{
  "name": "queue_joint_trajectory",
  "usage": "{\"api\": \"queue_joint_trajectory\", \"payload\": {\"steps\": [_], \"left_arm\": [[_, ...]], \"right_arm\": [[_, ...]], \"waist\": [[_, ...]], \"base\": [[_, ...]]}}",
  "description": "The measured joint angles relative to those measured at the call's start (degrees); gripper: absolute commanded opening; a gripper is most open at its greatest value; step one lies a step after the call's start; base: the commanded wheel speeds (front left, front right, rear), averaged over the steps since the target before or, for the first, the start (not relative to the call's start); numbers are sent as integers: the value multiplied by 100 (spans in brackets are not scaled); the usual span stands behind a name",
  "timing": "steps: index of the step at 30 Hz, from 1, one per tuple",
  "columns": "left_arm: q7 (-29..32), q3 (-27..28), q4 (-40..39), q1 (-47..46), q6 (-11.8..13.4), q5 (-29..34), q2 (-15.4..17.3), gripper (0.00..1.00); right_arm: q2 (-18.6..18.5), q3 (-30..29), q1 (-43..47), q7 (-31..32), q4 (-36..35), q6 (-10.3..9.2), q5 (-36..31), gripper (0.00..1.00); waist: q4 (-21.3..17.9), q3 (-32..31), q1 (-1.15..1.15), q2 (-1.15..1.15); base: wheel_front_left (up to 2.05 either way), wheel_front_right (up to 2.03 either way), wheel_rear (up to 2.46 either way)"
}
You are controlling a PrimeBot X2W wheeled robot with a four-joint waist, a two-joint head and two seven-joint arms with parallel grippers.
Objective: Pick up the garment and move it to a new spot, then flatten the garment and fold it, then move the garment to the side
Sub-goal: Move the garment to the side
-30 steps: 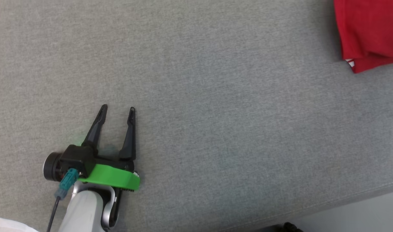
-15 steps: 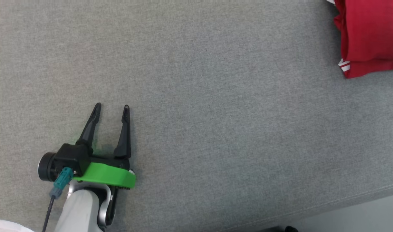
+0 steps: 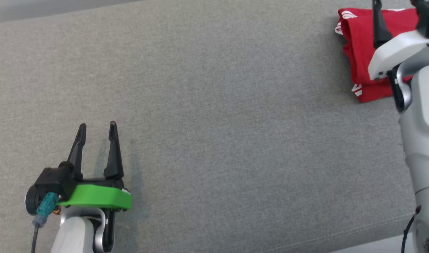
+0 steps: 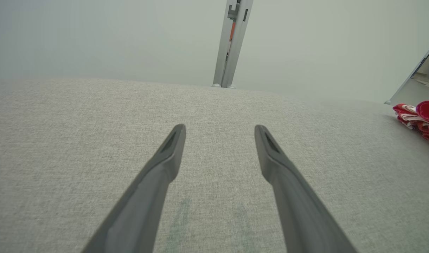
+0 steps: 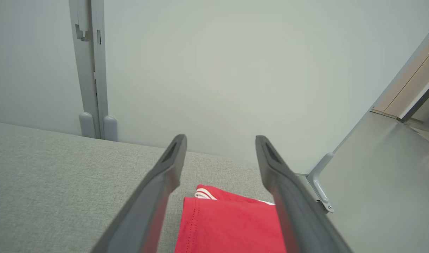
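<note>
My right gripper (image 5: 219, 140) hovers with fingers spread and empty just over the folded red garment (image 5: 228, 225), which lies beneath them at the edge of the grey cloth surface (image 3: 214, 123), seemingly delivered, so my left gripper (image 3: 96, 127), likewise open, waits well apart.

A red garment (image 3: 358, 52) edged with white stripes is seen far right on a plain grey woven surface (image 3: 218, 105).
</note>
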Motion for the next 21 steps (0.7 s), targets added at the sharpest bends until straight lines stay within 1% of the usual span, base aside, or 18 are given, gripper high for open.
{"api": "queue_joint_trajectory", "payload": {"steps": [6, 8, 14, 17, 21], "left_arm": [[-1, 419, 29, 338, 19, -118, -87, 100], [0, 533, 31, 567, 18, -145, -127, 100], [-1, 597, 63, 895, -7, -192, -188, 100], [-1, 549, 90, 1040, -23, -192, -198, 100], [-1, 449, 123, 1211, -33, -194, -208, 100]], "right_arm": [[615, -297, 812, -203, -310, 0, 42, 100], [772, -435, 1332, -248, -609, 0, 55, 100], [936, -446, 2401, -257, -1439, 0, 160, 100], [933, -209, 3061, -257, -1829, 0, 691, 100], [940, 83, 3880, -258, -2340, 0, 984, 100]], "waist": [[113, -474, 0, 0], [198, -714, 0, 0], [377, -1085, 0, 0], [475, -1245, 0, 0], [598, -1413, 0, 0]], "base": [[0, 0, 0], [0, 0, 0], [0, 0, 0], [0, 0, 0], [0, 0, 0]]}}
